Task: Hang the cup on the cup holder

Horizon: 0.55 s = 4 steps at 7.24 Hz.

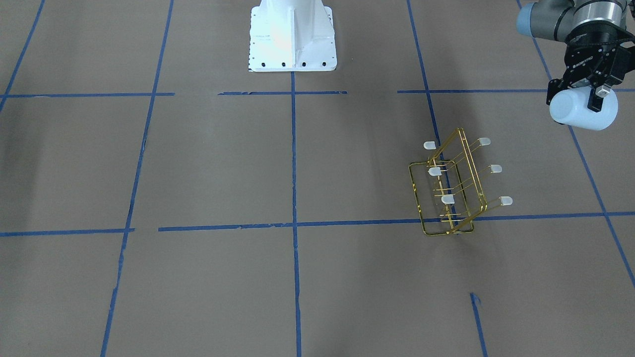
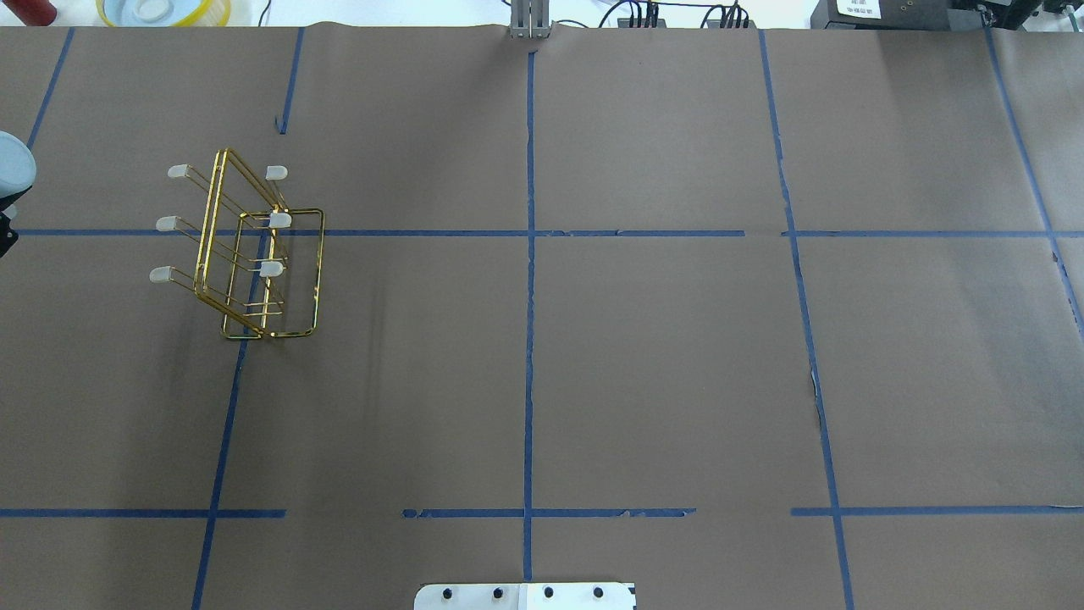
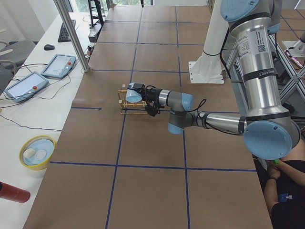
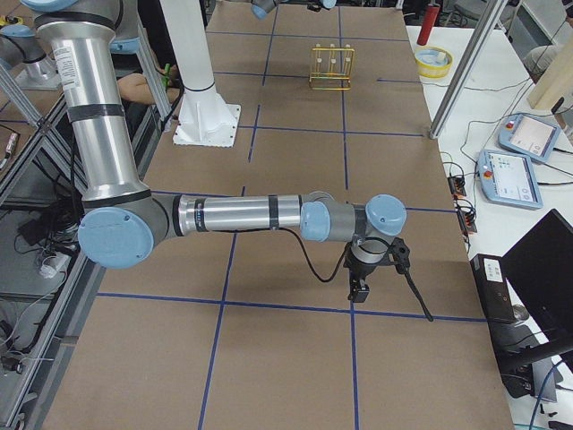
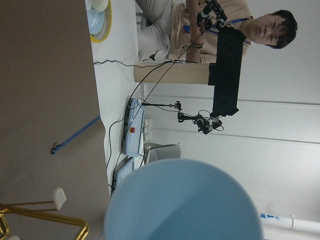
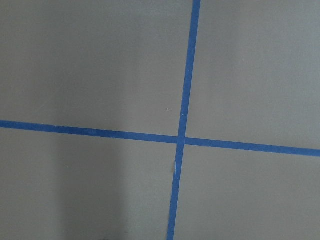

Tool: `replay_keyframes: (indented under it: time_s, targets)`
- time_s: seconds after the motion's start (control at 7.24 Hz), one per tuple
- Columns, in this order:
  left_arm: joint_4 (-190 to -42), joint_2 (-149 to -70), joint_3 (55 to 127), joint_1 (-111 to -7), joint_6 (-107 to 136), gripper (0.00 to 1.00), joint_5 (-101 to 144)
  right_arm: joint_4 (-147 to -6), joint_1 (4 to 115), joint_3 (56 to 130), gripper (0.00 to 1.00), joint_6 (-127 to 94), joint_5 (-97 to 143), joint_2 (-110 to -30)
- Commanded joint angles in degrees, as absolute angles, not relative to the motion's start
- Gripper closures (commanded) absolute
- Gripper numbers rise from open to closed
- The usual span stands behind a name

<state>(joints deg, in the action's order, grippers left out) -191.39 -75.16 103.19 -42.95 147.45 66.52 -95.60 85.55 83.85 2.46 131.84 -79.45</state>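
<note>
My left gripper (image 1: 578, 99) is shut on the cup (image 1: 583, 109), a pale blue-white tumbler held on its side in the air. The cup holder (image 1: 449, 191), a gold wire rack with white-capped prongs, stands on the brown table; in the front view the cup is above and to the right of it, apart from it. In the overhead view the cup (image 2: 13, 169) shows only at the left edge, left of the rack (image 2: 254, 254). The left wrist view shows the cup's base (image 5: 182, 200) and one capped prong (image 5: 59, 198). My right gripper (image 4: 358, 288) hangs over the table far from the rack; it is open.
The robot's white base (image 1: 292, 37) stands at the table's edge. A yellow bowl (image 3: 37, 151) and a red object (image 3: 12, 193) lie on the white side table beyond the rack. Tablets (image 3: 59, 64) and an operator (image 5: 220, 25) are on that side.
</note>
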Motion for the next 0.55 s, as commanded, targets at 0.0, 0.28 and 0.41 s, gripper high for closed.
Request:
replay_keyframes:
  time_s: [0.0, 0.28, 0.41]
  targets:
    - [-194.31, -76.28, 103.1, -42.89, 165.07, 1.0, 66.27, -95.62, 85.6, 83.85, 0.0, 2.46, 131.84, -79.45]
    - [-198.44, -76.55, 101.26, -42.89, 181.07, 1.0, 66.27, -95.62, 85.61, 83.85, 0.0, 2.46, 131.84, -79.45]
    - [-198.28, -76.9, 100.21, -42.37, 186.1, 1.0, 66.27, -95.62, 85.61, 83.85, 0.0, 2.46, 131.84, -79.45]
